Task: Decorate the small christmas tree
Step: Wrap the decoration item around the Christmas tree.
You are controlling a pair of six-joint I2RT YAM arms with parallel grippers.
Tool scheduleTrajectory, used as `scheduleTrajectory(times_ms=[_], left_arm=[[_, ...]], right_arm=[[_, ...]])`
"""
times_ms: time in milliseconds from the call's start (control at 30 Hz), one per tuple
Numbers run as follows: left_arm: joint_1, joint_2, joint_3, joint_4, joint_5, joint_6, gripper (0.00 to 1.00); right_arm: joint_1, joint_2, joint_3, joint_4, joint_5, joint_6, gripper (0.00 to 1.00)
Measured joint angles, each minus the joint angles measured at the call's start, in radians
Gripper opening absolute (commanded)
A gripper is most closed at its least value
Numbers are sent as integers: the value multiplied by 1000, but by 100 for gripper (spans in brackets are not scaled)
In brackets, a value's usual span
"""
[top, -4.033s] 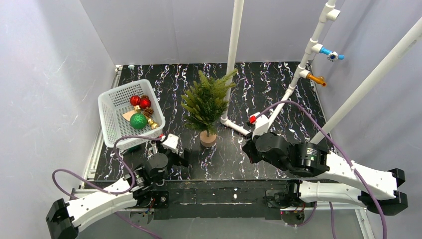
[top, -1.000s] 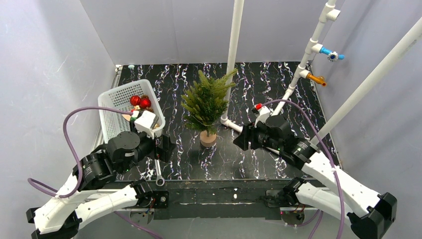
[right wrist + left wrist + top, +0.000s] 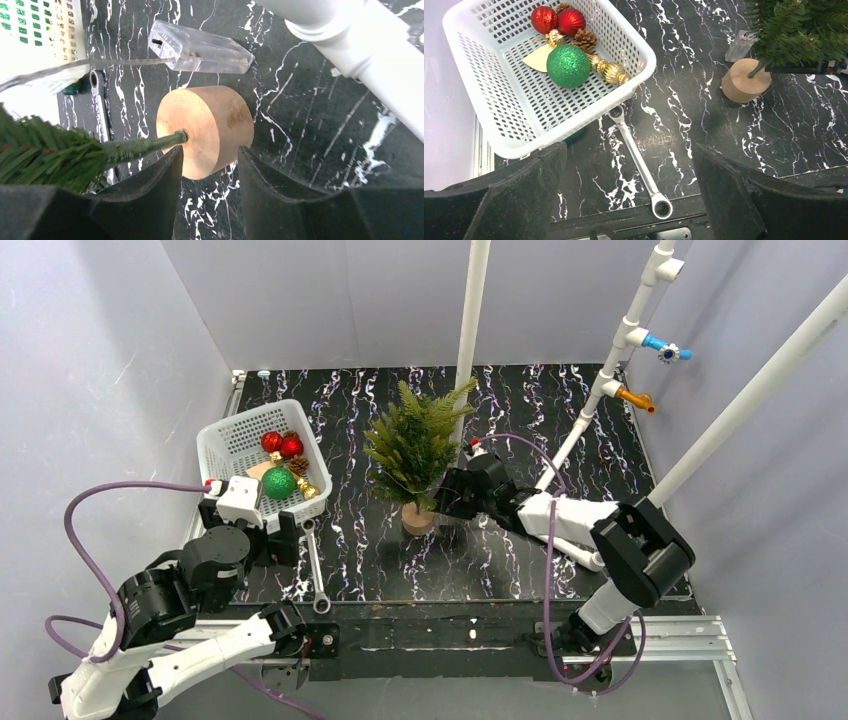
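Over on the left, the left tool hangs above the near edge of the table, its two matte black fingers spread as wide as they go, with nothing between them. Below it sits the white plastic basket, a rectangular tub with walls and floor pierced all over by small slots. Inside lie a green glitter ball with a rough, sparkly skin, two shiny red baubles side by side in the far corner, a brown scaly pine cone touching them, a string of ribbed gold beads, and a flat tan leaf-shaped piece. Just outside the basket's near rim lies a long polished steel wrench, ringed at the near end, flat on black stone-look table veined in white.

Moving right: the small christmas tree stands upright mid-table, well apart from the basket, with bushy green needles and a thin wrapped trunk sunk into a short round wooden base (pale tan, smooth, grain showing). Beside that base lies a clear plastic box, oblong, with a thin wire running from it.

The right tool is low and right up at the base, its jaws partly apart and the wood just ahead of the gap; whether they touch it, I cannot tell. Behind the box runs a smooth white pipe.
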Motion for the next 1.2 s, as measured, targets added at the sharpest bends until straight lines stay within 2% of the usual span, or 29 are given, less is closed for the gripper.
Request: scheduleTrajectory(times_ms=[167, 267, 633, 1000, 1200], left_arm=[[0, -9, 4, -17, -13, 0, 98], [0, -9, 4, -22, -15, 0, 98], [0, -9, 4, -23, -16, -1, 98], [0, -18, 4, -27, -16, -8, 98], [0, -32, 4, -45, -13, -8, 98]], right_arm=[[21, 77, 11, 54, -23, 18, 32], [31, 88, 7, 85, -30, 42, 29], [106, 92, -20, 150, -32, 101, 31], [201, 92, -27, 164, 38, 247, 33], [227, 40, -58, 156, 62, 273, 49]])
